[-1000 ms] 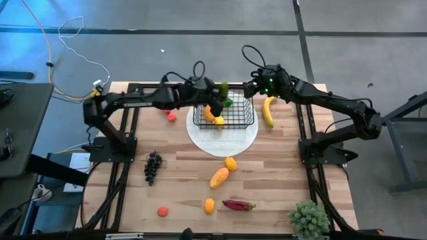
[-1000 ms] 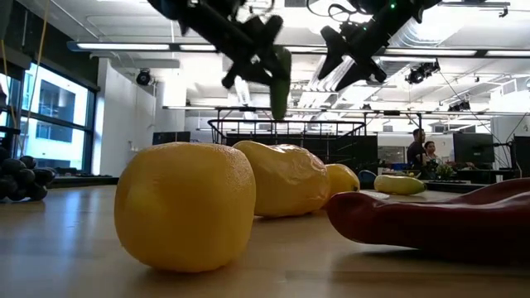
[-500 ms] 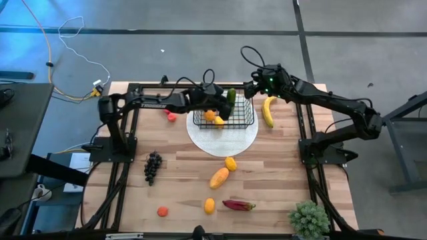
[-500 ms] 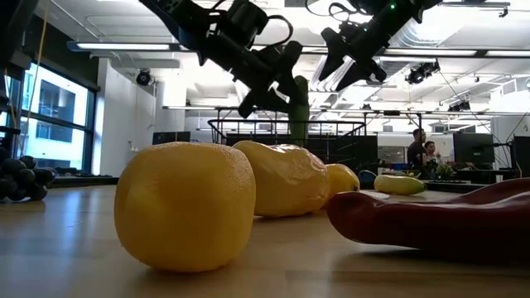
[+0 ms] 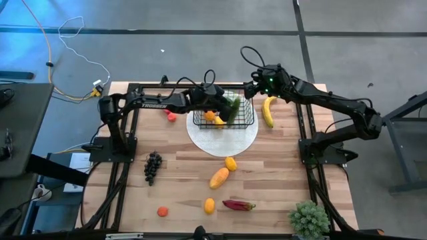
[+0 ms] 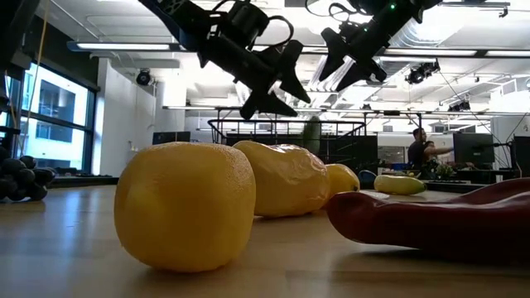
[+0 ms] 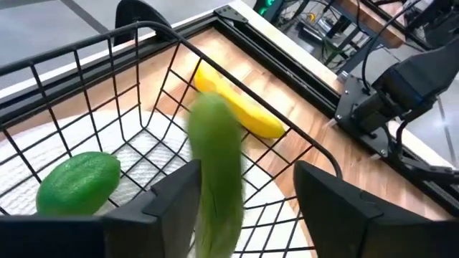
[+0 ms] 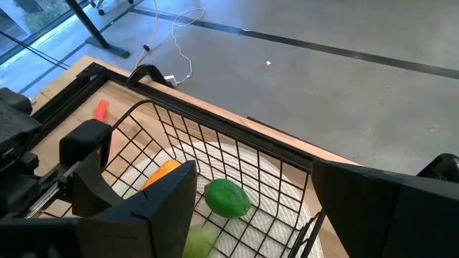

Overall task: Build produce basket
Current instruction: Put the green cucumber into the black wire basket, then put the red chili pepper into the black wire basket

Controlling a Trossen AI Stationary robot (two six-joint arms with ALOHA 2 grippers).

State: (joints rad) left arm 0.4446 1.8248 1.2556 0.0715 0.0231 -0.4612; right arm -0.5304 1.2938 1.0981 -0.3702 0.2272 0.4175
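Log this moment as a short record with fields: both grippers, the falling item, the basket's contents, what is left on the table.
left gripper: open above the basket
falling item: long green vegetable, blurred, apart from the fingers, dropping into the basket
right gripper: open, empty, over the basket's far right corner
basket: on the white plate; holds a lime and orange and yellow pieces
outside: banana, grapes, red pepper, lemons, mango, tomato
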